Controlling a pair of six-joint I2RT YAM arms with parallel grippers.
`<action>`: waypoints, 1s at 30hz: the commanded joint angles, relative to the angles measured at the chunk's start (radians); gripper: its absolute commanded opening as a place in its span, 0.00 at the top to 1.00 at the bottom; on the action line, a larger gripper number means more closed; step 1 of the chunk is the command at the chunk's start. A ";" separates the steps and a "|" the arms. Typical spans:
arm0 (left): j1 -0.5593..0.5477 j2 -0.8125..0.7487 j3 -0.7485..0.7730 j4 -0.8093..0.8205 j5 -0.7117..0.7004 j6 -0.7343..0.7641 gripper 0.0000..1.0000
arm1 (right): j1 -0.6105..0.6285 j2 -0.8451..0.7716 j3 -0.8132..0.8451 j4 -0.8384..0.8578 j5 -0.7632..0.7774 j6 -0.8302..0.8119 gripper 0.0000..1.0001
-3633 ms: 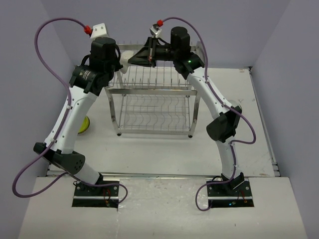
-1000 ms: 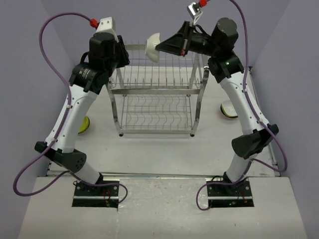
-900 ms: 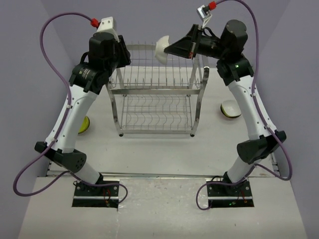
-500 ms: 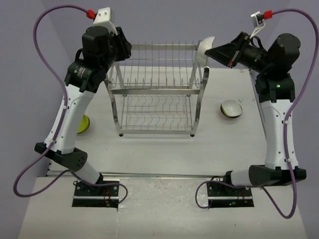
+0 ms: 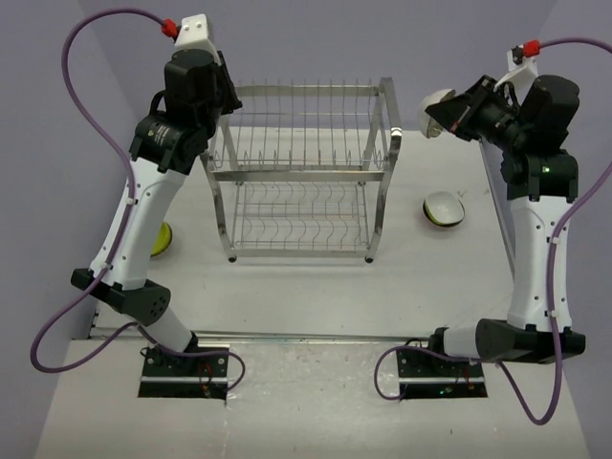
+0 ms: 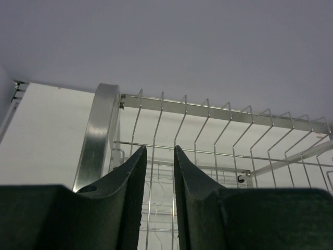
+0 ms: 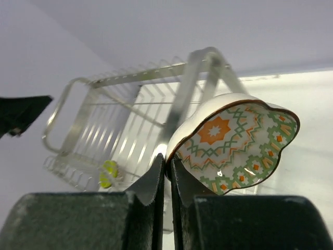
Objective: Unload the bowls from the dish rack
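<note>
The chrome two-tier dish rack [image 5: 301, 172] stands mid-table and no bowl shows in it. My right gripper [image 5: 451, 113] is in the air to the right of the rack, shut on the rim of a bowl [image 5: 433, 109]. In the right wrist view that bowl [image 7: 234, 140] is white outside with an orange and green pattern inside, pinched at its edge by the right gripper [image 7: 167, 165]. My left gripper [image 5: 227, 96] hovers at the rack's back left corner. Its jaws [image 6: 160, 152] stand a little apart and hold nothing, with the rack's wires [image 6: 208, 112] beyond them.
A second bowl [image 5: 444, 208] with a white inside sits on the table right of the rack, below the held bowl. A lime green bowl [image 5: 161, 239] lies on the table left of the rack, half behind the left arm. Purple walls close in on three sides.
The right arm has swung the bowl from above the rack's top tier out to the right, past the rack's corner post. The left gripper's jaws have stayed a little apart.
</note>
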 commanded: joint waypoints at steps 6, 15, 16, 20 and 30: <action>-0.002 -0.048 0.023 -0.030 -0.204 0.026 0.87 | -0.018 0.013 -0.006 -0.154 0.374 -0.129 1.00; 0.010 -0.054 -0.024 -0.077 -0.457 0.015 1.00 | -0.018 0.059 -0.103 -0.179 0.612 -0.187 1.00; 0.033 -0.054 -0.033 -0.088 -0.474 0.009 1.00 | -0.018 0.068 -0.109 -0.179 0.614 -0.190 1.00; 0.143 -0.059 -0.093 -0.105 -0.424 -0.045 1.00 | -0.018 0.114 -0.126 -0.180 0.651 -0.203 1.00; 0.303 0.027 -0.096 -0.077 -0.257 -0.079 1.00 | -0.018 0.245 -0.103 -0.213 0.666 -0.210 1.00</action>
